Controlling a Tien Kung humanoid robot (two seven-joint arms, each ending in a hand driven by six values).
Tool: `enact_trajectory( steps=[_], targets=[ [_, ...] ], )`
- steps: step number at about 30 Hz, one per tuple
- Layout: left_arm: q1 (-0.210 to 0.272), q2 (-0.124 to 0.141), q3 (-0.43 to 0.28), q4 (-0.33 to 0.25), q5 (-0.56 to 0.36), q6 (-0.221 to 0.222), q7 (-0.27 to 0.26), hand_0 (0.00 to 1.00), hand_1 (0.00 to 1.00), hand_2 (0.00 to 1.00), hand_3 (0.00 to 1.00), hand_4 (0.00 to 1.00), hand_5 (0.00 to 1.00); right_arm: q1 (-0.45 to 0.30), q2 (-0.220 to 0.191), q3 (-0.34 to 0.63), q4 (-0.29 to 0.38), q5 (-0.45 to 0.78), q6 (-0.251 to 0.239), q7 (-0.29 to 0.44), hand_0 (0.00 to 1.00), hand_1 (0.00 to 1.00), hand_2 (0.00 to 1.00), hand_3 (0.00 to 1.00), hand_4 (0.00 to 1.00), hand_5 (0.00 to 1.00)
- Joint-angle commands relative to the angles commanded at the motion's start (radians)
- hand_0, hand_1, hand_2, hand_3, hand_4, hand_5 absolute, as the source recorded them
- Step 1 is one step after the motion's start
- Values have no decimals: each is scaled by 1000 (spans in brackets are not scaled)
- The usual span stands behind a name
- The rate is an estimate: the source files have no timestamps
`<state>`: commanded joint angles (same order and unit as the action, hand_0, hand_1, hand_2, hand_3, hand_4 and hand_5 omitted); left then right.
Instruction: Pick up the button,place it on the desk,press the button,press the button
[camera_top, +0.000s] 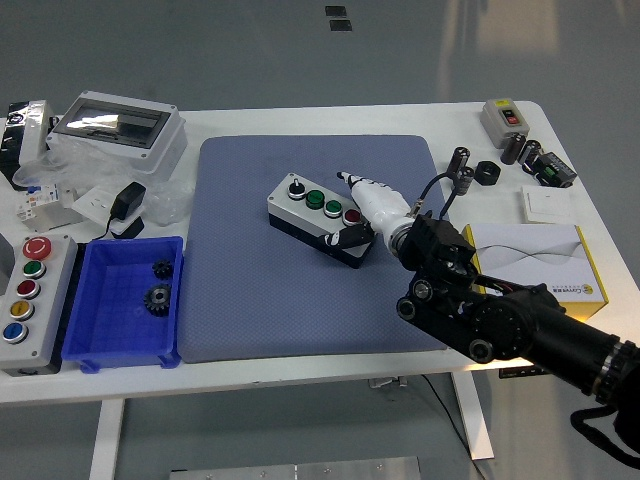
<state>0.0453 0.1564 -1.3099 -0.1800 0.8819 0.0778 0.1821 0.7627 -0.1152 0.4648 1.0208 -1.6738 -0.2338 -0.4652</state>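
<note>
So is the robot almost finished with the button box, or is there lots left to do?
Partly done, it seems. The button box already sits flat on the blue mat, so picking up and placing look finished. Now the right hand is at the box's right end, near the red button; whether it is pressing cannot be told. The presses are probably still left.

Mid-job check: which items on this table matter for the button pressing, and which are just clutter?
In play:
- grey button box on the blue mat
- right hand resting on the box's right end

Lying about:
- blue bin holding two gears
- five-button station
- clear-lidded enclosure
- yellow-and-white box
- small switch box
</note>
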Motion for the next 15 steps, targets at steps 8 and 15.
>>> enact_trajectory(
  steps=[8,15],
  targets=[
    [0,0,1,0,1,-3,0,655,629,620,710,810,255,20,6,-43,-17,16,2,-5,998,998,998,998,944,320],
    [0,0,2,0,1,-4,-1,656,629,620,711,812,255,31,13,-78,-43,43,-17,2,532,737,862,998,954,334]
  ],
)
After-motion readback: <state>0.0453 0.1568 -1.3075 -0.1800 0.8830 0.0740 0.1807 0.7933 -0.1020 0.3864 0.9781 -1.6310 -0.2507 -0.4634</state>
